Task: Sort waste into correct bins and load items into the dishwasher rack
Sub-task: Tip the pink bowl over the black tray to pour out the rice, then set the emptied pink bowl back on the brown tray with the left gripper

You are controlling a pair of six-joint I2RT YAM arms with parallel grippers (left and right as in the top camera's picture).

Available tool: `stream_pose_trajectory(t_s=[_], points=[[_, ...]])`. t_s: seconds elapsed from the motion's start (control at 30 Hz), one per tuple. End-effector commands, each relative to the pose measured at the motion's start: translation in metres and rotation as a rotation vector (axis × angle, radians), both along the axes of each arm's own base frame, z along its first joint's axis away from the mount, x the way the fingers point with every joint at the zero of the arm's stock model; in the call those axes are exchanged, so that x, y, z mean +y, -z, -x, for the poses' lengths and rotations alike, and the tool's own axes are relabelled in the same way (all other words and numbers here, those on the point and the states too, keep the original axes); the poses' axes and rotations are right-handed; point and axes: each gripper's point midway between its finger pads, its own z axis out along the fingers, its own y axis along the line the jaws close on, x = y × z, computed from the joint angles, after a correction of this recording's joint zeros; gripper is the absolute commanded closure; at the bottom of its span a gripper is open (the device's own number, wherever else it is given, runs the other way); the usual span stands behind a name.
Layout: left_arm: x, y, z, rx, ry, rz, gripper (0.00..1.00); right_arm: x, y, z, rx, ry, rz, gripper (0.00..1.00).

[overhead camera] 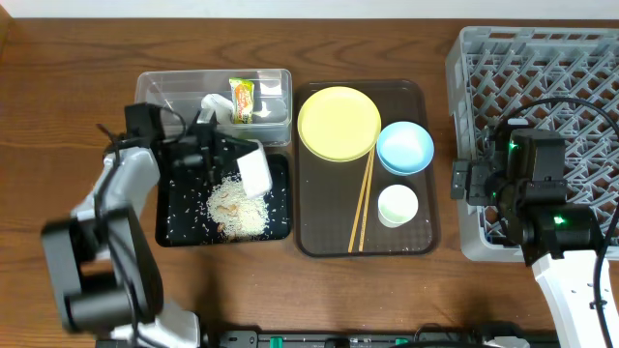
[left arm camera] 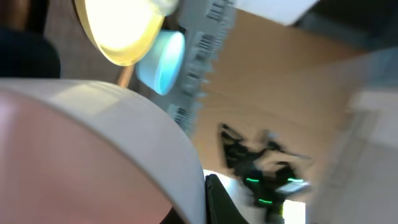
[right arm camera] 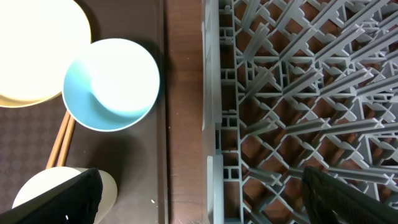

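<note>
my left fingers (overhead camera: 215, 153) grip the white bowl (overhead camera: 253, 172) and hold it tipped over the black tray (overhead camera: 166, 230), so the rice (overhead camera: 237, 208) heaps there rather than on the surface (overhead camera: 58, 116). the wrapper (overhead camera: 242, 100) and tissue (overhead camera: 215, 104) lie apart in the tub (overhead camera: 155, 92), i judge because they are dry waste. my right fingers (right arm camera: 74, 199) hang spread wide and empty over the left edge of the rack (overhead camera: 542, 87), well placed, i think, for the plate (overhead camera: 338, 123), blue bowl (overhead camera: 404, 147), cup (overhead camera: 397, 205) and chopsticks (overhead camera: 365, 198) on the brown tray (overhead camera: 324, 222).
</note>
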Motion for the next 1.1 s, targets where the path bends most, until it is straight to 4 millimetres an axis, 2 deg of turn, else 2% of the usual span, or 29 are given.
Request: stream_pose_trajectory(t_s=[0.0, 0.17, 0.2, 0.3, 0.47, 0.53, 0.63, 0.83, 1.0, 1.07], points=[[-0.007, 0.007, -0.002, -0.192, 0.000, -0.365, 0.94, -0.004, -0.009, -0.003, -0.024, 0.022, 0.000, 0.01], [-0.019, 0.022, -0.005, -0.386, 0.025, -0.865, 0.94, -0.004, -0.009, -0.003, -0.024, 0.022, 0.000, 0.01], [-0.028, 0.023, -0.005, -0.447, 0.051, -0.950, 0.94, -0.004, -0.009, -0.003, -0.024, 0.022, 0.000, 0.01], [-0.059, 0.023, -0.005, -0.575, 0.103, -1.064, 0.94, -0.004, -0.009, -0.003, -0.024, 0.022, 0.000, 0.01], [-0.119, 0.033, 0.003, -0.718, 0.183, -1.108, 0.94, -0.004, -0.009, -0.003, -0.024, 0.022, 0.000, 0.01], [-0.139, 0.044, 0.011, -0.734, 0.230, -1.099, 0.94, -0.004, -0.009, -0.003, -0.024, 0.022, 0.000, 0.01], [-0.159, 0.067, 0.024, -0.706, 0.294, -1.093, 0.94, -0.004, -0.009, -0.003, -0.024, 0.022, 0.000, 0.01], [-0.182, 0.104, 0.046, -0.686, 0.410, -1.105, 0.92, -0.004, -0.009, -0.003, -0.024, 0.022, 0.000, 0.01], [-0.186, 0.115, 0.050, -0.680, 0.435, -1.109, 0.87, -0.004, -0.009, -0.003, -0.024, 0.022, 0.000, 0.01], [-0.187, 0.114, 0.049, -0.687, 0.435, -1.108, 0.79, -0.004, -0.009, -0.003, -0.024, 0.022, 0.000, 0.01]])
